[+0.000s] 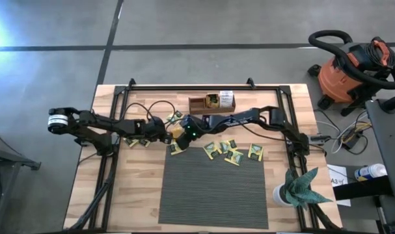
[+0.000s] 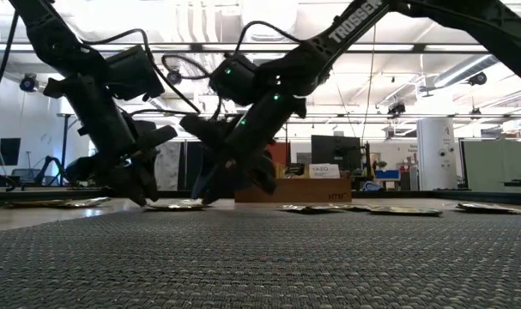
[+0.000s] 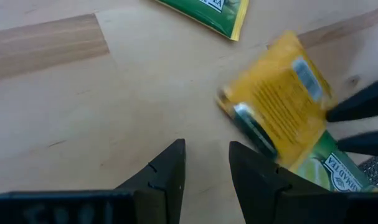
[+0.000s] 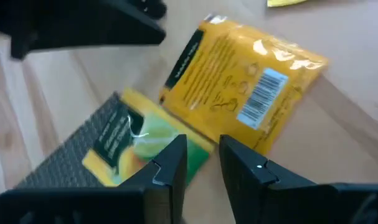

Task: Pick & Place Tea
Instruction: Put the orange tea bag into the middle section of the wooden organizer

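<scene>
lying nearest the table's front edge is a dark ribbed mat (image 1: 213, 188), with a white cup holding a green folded paper plant (image 1: 300, 188) beside its right corner. just past the mat's far edge sit four yellow-green tea sachets (image 1: 233, 151) in a loose row, and one more sachet (image 1: 177, 149) at the mat's far left corner. over that corner both grippers meet. the right gripper (image 1: 179, 132) reaches in from the right and hangs low over a yellow sachet (image 4: 245, 90) held back side up, barcode showing, which partly overlaps a green-and-yellow sachet (image 4: 139, 146) resting half on the mat and half on the wood; its fingers (image 4: 170, 171) stand a narrow gap apart with the yellow sachet's edge between them. the left gripper (image 1: 163, 129) comes in from the left, just beside the right one, pointing down at bare wood next to the same yellow sachet (image 3: 279, 93); its fingers (image 3: 164, 177) are also slightly parted and hold nothing. another green sachet (image 3: 207, 12) lies a little beyond. to the left, under the left arm, two more sachets (image 1: 137, 141) lie on the wooden table (image 1: 86, 182). farther back, near the table's far edge, stands the brown wooden tray (image 1: 211, 102) with sachets in it. beyond the table on the right an orange shop vacuum (image 1: 350, 68) stands on the floor.
</scene>
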`<action>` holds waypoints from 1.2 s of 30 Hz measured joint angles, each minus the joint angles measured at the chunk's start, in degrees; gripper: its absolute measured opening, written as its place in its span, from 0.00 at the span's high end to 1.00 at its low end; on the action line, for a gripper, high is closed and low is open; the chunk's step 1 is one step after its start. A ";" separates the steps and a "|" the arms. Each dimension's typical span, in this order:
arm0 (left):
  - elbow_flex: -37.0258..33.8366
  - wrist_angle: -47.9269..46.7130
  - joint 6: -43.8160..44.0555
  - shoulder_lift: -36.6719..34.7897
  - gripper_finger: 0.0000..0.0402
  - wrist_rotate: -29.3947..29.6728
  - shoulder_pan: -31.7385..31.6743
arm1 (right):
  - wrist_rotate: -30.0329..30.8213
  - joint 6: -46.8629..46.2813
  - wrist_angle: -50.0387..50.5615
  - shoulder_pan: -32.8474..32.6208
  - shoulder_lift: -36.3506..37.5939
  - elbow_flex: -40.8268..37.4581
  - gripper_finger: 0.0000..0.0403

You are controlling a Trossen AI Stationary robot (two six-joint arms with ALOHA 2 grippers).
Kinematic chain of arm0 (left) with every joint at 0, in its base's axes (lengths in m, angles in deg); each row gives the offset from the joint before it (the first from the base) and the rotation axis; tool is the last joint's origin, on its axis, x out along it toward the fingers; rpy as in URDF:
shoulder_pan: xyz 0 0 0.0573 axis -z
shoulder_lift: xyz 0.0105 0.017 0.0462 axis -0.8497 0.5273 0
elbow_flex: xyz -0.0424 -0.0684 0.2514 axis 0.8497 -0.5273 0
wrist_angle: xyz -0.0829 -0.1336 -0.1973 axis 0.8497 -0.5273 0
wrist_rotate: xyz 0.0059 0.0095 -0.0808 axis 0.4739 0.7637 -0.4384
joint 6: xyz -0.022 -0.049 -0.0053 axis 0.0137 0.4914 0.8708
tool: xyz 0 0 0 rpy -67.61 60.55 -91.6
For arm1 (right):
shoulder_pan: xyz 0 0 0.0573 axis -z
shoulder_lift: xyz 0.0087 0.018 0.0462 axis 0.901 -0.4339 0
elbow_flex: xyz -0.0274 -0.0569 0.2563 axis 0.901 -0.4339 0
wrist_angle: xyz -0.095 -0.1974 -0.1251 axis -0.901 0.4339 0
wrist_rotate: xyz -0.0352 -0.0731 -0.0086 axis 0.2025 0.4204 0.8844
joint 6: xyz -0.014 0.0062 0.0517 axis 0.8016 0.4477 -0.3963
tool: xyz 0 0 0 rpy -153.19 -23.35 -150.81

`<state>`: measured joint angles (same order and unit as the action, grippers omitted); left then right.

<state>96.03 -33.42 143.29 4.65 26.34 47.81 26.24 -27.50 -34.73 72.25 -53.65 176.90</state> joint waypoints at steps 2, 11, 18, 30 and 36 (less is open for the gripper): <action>-0.02 0.06 0.29 -0.05 0.69 -0.06 -0.02 | -0.11 0.27 1.92 0.04 -0.57 1.12 0.77; -0.15 3.67 1.14 0.30 0.69 1.12 -0.38 | -0.45 1.88 3.56 0.00 -0.89 1.94 0.77; -0.29 7.11 1.24 0.41 0.69 1.76 -2.59 | -2.95 2.01 3.54 -0.21 -1.30 1.94 0.77; -2.68 11.70 4.00 1.36 0.69 0.18 -4.02 | -2.46 2.32 3.18 -0.37 -0.36 1.88 0.77; -1.91 17.89 5.26 4.81 0.69 -1.26 -4.66 | -2.54 2.52 3.38 -0.74 -0.27 2.24 0.77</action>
<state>94.12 -15.54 148.55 9.46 25.08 43.15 23.70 -24.99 -31.35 71.52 -53.91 179.14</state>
